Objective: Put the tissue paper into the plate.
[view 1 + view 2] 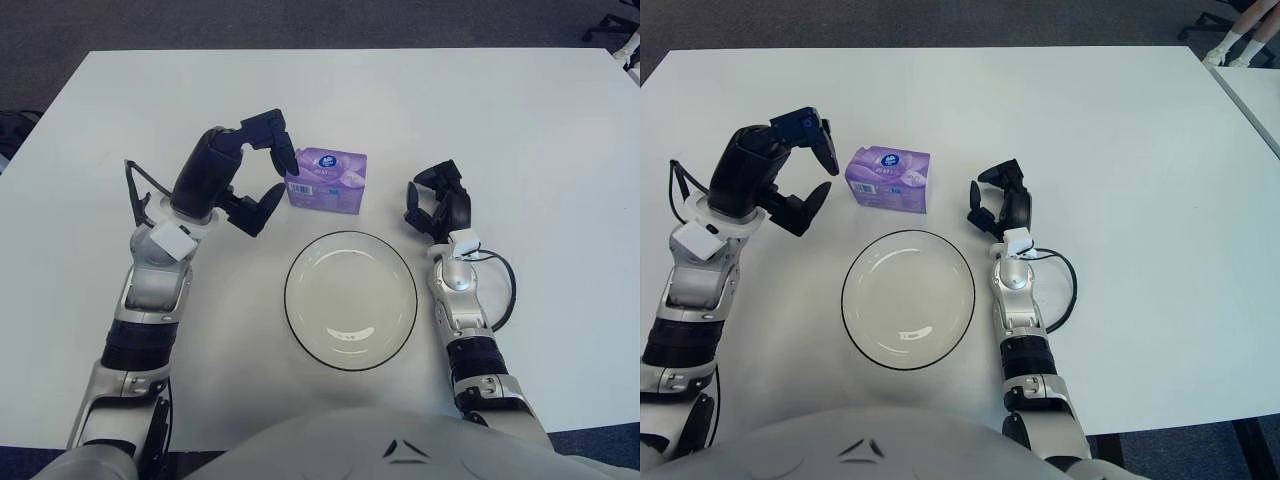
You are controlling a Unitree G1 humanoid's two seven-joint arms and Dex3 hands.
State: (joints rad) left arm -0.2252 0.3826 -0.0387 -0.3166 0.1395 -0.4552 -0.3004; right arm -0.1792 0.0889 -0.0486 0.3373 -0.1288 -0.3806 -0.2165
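Sitting on the white tabletop, the purple tissue paper lies just beyond the empty plate. The left hand hovers at its left, fingers apart, grasping nothing. The right hand shows right of the plate, fingers curled.

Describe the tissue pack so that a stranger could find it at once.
On the white table, find the round plate near the robot. Just beyond its far rim lies the tissue pack, beside the open left hand. It is the only purple thing.
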